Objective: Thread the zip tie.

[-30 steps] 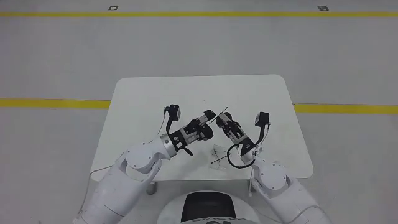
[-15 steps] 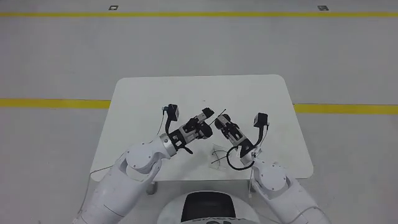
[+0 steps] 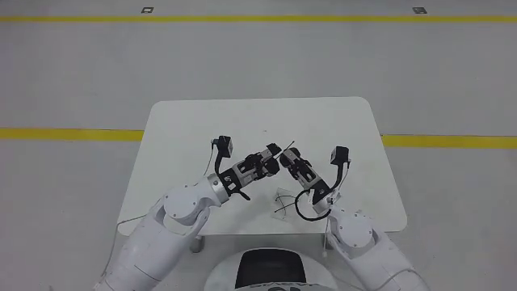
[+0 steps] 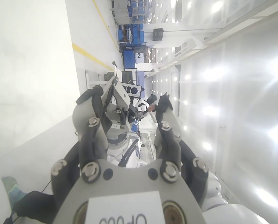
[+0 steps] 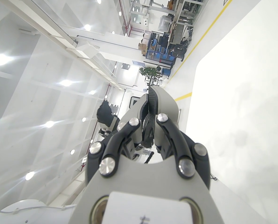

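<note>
My two grippers meet above the middle of the white table (image 3: 194, 129). A thin black zip tie (image 5: 152, 80) is pinched in my shut right gripper (image 5: 150, 94), and its free end sticks out past the fingertips. From above, the tie (image 3: 288, 143) shows as a short black line slanting away from the right gripper (image 3: 284, 156). Close beside it, my left gripper (image 3: 270, 157) stands open with its fingers spread. The left gripper (image 4: 128, 100) frames the right gripper's white body and the tie's tip (image 4: 115, 69). The tie's near end is between the left fingers (image 4: 92, 99).
A small clear bag (image 3: 283, 204) with dark ties inside lies on the table near its front edge, under the arms. The table's far half and both sides are bare white surface. Yellow floor lines run behind the table.
The left gripper has partly closed its fingers. The right gripper has kept its hold on the tie and barely moved.
</note>
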Controlling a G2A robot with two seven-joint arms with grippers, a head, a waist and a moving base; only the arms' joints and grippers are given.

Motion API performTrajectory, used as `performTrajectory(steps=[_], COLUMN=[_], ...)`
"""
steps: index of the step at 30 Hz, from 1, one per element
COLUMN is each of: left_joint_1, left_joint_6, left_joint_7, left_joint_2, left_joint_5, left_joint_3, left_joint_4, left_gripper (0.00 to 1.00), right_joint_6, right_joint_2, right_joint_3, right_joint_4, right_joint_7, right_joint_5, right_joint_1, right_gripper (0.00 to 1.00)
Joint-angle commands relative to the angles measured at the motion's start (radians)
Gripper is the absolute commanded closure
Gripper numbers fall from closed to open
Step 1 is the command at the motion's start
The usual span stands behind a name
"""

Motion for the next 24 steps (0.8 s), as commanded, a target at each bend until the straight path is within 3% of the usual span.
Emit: performTrajectory(steps=[1, 20, 24], left_joint_1=[-0.002, -0.018, -0.020], left_joint_6=[0.002, 0.003, 0.006], left_joint_7=[0.000, 0.003, 0.003], left_joint_2=[0.000, 0.003, 0.003], left_joint_5=[-0.003, -0.023, -0.023], left_joint_3=[0.001, 0.009, 0.012], left_joint_4=[0.003, 0.020, 0.022], left_gripper=[0.55, 0.73, 0.81], right_joint_6=[0.000, 0.000, 0.000], right_joint_2=[-0.001, -0.013, -0.015], right_joint_3=[0.002, 0.010, 0.010], right_joint_4=[-0.001, 0.012, 0.012], right_joint_7=[0.001, 0.015, 0.017], right_joint_5=[-0.002, -0.010, -0.013], right_joint_1=[0.000, 0.003, 0.003], right_gripper=[1.00, 1.00, 1.00])
